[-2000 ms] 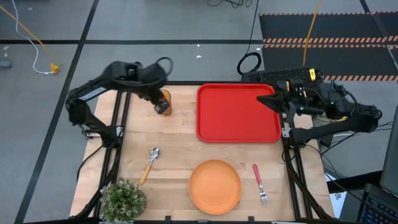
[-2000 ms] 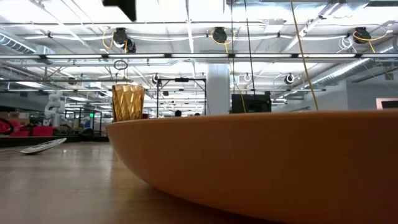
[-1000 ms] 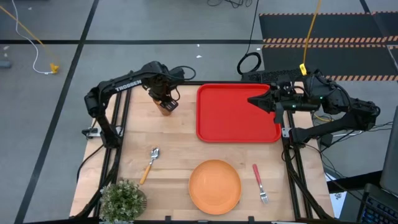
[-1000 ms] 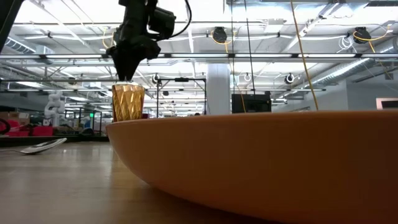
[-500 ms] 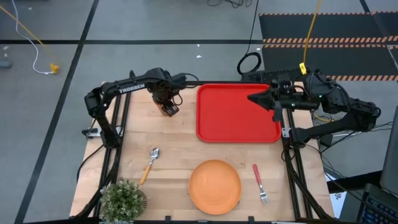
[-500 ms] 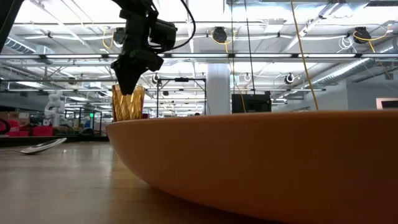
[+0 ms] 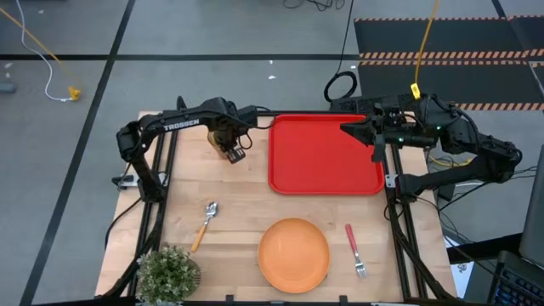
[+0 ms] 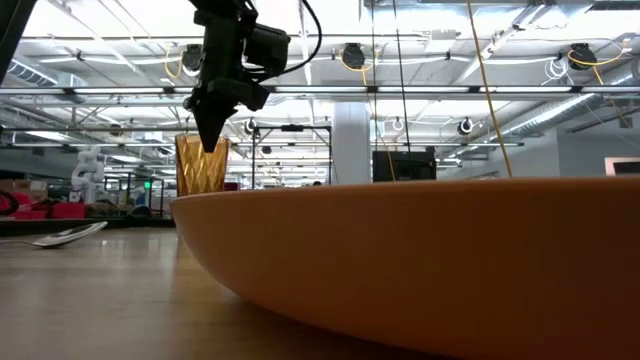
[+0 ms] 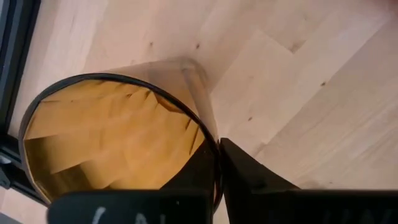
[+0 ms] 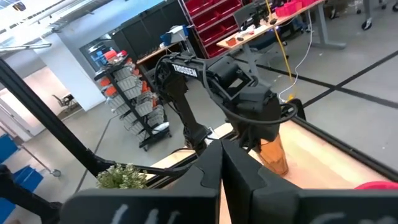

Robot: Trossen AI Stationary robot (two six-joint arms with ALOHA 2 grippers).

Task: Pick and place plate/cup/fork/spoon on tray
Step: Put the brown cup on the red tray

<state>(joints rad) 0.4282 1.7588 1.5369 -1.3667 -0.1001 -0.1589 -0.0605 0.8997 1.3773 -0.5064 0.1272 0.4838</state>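
Amber plastic marks the cup, which stands on the wooden table in the upper left part of the high view, just left of the red tray. Over it sits the left gripper, fingers pinched on the cup's rim: in the left wrist view one finger is inside the cup and the other outside, with the wall clamped between them (the base looks tilted there, though how much is hard to say). From table height the gripper comes down from above onto the cup at the left of the frame.

At the tray's upper right corner hangs the right gripper, its fingers pressed together with nothing between them.

In the lower centre of the high view lies the orange plate. Right of it lies the fork, and left of it the spoon. A small potted plant occupies the lower left corner.
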